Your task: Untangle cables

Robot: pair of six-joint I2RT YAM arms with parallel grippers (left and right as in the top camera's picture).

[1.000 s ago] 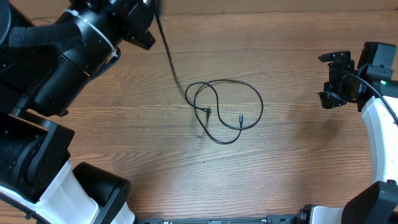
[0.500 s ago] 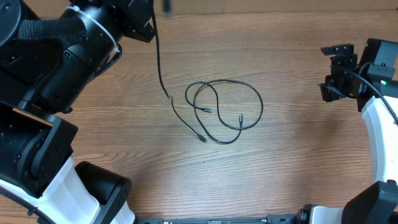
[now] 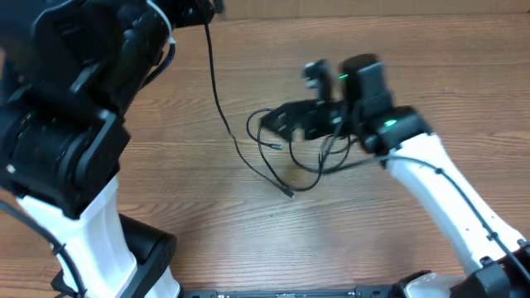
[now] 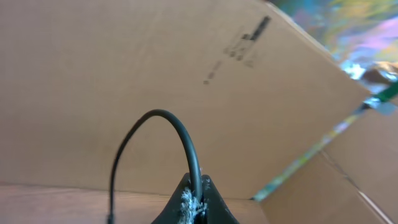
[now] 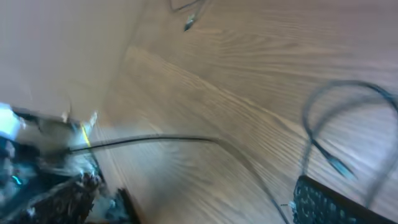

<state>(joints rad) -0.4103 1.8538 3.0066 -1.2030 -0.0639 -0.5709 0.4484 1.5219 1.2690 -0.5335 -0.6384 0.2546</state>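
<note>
Closest to the robot's side, a free plug (image 3: 290, 193) lies on the wooden table (image 3: 431, 74), at the end of a long strand (image 3: 217, 91) that climbs away toward the far edge.

A bit further in, mid-table, is the looped part of the cables (image 3: 250, 128), lying flat. The right gripper (image 3: 277, 122) sits right over that loop with its jaws spread wide and nothing pinched in them. Its wrist view is pretty blurry, but the loop shows just ahead of one finger pad (image 5: 336, 202). Can't tell if it's actually touching the cord.

Furthest back, up at the far left edge, the left gripper (image 4: 194, 198) is clamped tight on the long strand. The cord arches up out of the fingertips and drops down to the table. Behind it there's just a cardboard box (image 4: 124, 62).
</note>
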